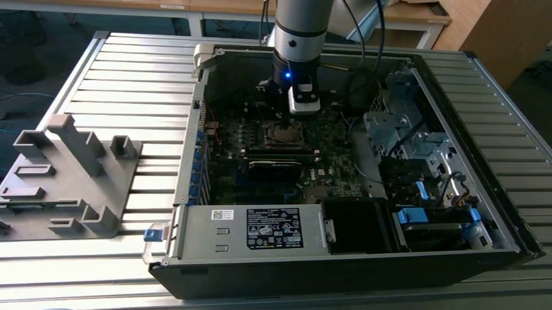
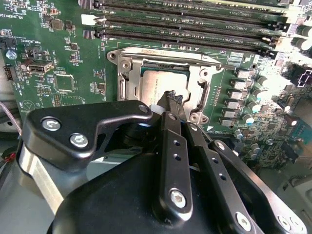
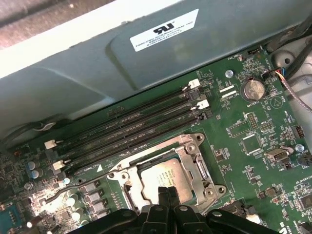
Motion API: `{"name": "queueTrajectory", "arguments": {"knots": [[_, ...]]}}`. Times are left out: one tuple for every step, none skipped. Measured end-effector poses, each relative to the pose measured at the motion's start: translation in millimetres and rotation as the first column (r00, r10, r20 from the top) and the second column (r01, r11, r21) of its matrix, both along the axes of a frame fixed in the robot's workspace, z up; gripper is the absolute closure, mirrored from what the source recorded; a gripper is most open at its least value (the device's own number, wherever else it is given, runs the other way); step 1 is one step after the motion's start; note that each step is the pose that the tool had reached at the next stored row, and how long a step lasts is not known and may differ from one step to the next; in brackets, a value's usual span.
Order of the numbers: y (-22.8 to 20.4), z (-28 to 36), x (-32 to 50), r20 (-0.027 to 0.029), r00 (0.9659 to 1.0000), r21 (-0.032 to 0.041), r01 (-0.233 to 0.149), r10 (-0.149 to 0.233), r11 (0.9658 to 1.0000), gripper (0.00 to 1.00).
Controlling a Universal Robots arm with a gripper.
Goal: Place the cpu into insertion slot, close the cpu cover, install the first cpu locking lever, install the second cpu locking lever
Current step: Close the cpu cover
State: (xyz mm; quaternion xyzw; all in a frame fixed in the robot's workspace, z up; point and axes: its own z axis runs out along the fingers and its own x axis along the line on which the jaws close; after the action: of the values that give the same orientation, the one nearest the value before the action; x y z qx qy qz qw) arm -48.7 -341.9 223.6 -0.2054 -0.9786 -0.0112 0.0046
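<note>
The cpu (image 2: pixel 157 80) (image 3: pixel 165 176) lies flat in the insertion slot (image 1: pixel 283 134) on the green board, its dull metal top showing. The silver cpu cover (image 2: pixel 127 78) (image 3: pixel 199 165) lies down around it and frames it. A thin wire locking lever (image 3: pixel 73 189) stretches from the socket's corner along the board. My gripper (image 2: pixel 171 96) (image 3: pixel 165 191) (image 1: pixel 302 111) hangs just above the cpu's edge. Its black fingers are shut, tip against tip, with nothing between them.
Long black memory slots (image 3: pixel 131 129) (image 2: pixel 185 19) run beside the socket. The open case's metal wall (image 3: pixel 97 73) rises behind them. A power supply (image 1: pixel 250 229) and drive bays (image 1: pixel 414 148) crowd the case. A grey fixture (image 1: pixel 69 174) stands on the slatted table at the exterior view's left.
</note>
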Motion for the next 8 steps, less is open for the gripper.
{"name": "queueTrajectory", "arguments": {"knots": [[0.0, 0.0, 0.0, 0.0, 1.0, 0.0, 0.0, 0.0, 1.0, 0.89], [0.0, 0.0, 0.0, 0.0, 1.0, -0.0001, 0.0, 0.0, 1.0, 0.89], [0.0, 0.0, 0.0, 0.0, 1.0, 0.0, -0.001, 0.001, 1.0, 0.89], [0.0, 0.0, 0.0, -0.0001, 1.0, 0.0004, -0.004, 0.004, 1.0, 0.89], [0.0, 0.0, 0.0, 0.0, 0.9999, 0.0012, -0.01, 0.01, 0.9999, 0.89], [0.0, 0.0, 0.0, 0.0, 0.9998, 0.0019, -0.019, 0.019, 0.9998, 0.89], [0.0, 0.0, 0.0, 0.0001, 0.9996, 0.0022, -0.027, 0.027, 0.9996, 0.89], [0.0, 0.0, 0.0, 0.0, 0.9995, 0.0022, -0.03, 0.03, 0.9995, 0.89]]}}
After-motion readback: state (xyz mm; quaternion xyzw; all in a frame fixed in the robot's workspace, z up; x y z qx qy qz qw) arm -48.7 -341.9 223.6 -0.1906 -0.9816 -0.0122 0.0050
